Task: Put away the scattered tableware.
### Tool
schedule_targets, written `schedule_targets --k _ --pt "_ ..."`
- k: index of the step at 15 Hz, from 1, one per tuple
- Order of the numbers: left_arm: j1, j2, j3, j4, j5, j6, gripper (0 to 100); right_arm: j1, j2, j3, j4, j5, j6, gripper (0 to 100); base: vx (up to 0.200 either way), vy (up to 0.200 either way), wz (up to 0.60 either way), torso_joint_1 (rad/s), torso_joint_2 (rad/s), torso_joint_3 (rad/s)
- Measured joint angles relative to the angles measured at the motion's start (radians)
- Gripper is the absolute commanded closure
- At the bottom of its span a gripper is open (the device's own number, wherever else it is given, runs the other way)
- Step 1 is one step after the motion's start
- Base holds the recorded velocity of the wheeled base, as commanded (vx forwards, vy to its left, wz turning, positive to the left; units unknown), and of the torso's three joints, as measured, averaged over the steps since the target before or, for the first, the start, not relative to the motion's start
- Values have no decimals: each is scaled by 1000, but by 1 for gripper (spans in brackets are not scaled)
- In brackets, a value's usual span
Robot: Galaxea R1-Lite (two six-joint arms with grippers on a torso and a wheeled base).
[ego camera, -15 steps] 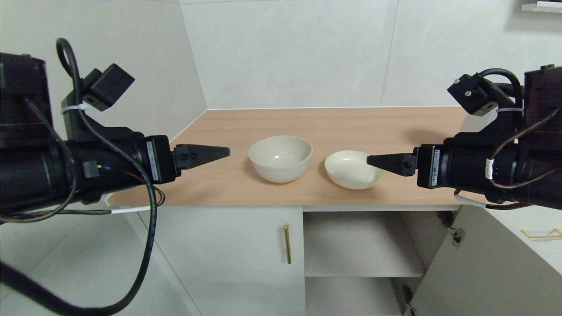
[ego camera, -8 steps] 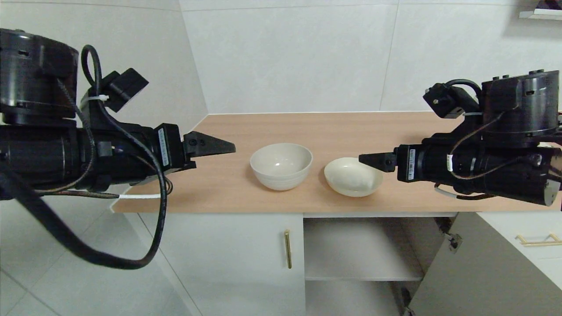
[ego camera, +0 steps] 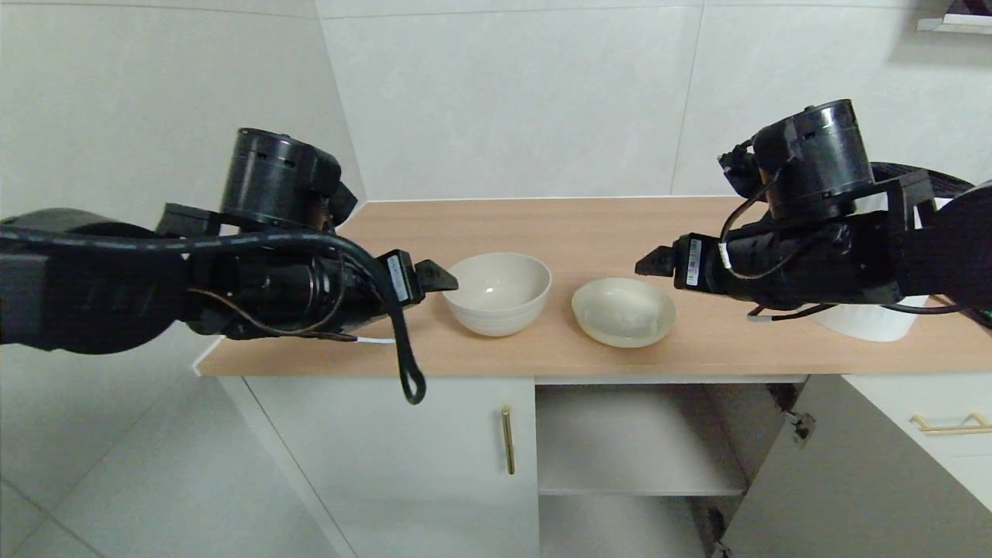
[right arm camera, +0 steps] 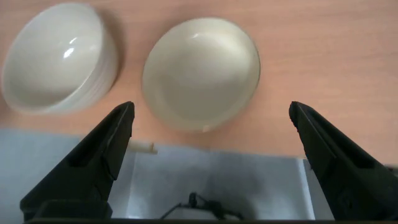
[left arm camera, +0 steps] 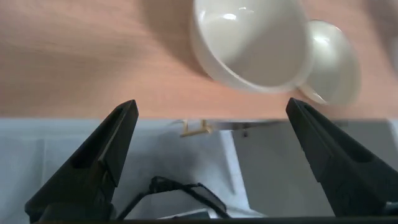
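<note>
No readable text; left arm sticker (ego camera: 396,277), right arm sticker (ego camera: 692,261): print too small.

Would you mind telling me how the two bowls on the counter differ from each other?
The deep bowl stands taller, with steeper walls, than the shallow bowl. The deep bowl is greyer, with ridges low outside; the shallow bowl is creamier and smooth. Both sit empty, open side up, on the counter.

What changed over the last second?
The left end effector moved in toward the deep cream ceramic bowl, and its tip is now beside the rim. The right end effector stayed by the shallow cream ceramic bowl while its wrist swung upward. Nothing was grasped. Both bowls stayed put on the wooden countertop.
</note>
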Motion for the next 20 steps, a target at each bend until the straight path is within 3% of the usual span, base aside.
schedule_targets --k 2,6,9,11,12,20 --pt "-12 55 -7 -77 7 -44 0 -16 35 -2 -20 -2 0 0 0 0 0 0 0 0" --pt "-20 132 -9 -149 55 -53 0 -31 63 -2 -29 -4 2 0 0 0 0 0 0 0" --pt "-24 179 -28 -184 93 -97 0 -32 66 6 -29 -4 2 0 0 0 0 0 0 0" --pt "-25 192 -34 -184 94 -101 0 -32 65 9 -29 -6 1 0 0 0 0 0 0 0" --pt "-26 195 -36 -184 95 -101 100 -32 65 10 -29 -8 0 0 0 0 0 0 0 0" --pt "-26 193 -34 -179 93 -100 100 -32 63 9 -29 -9 -1 0 0 0 0 0 0 0"
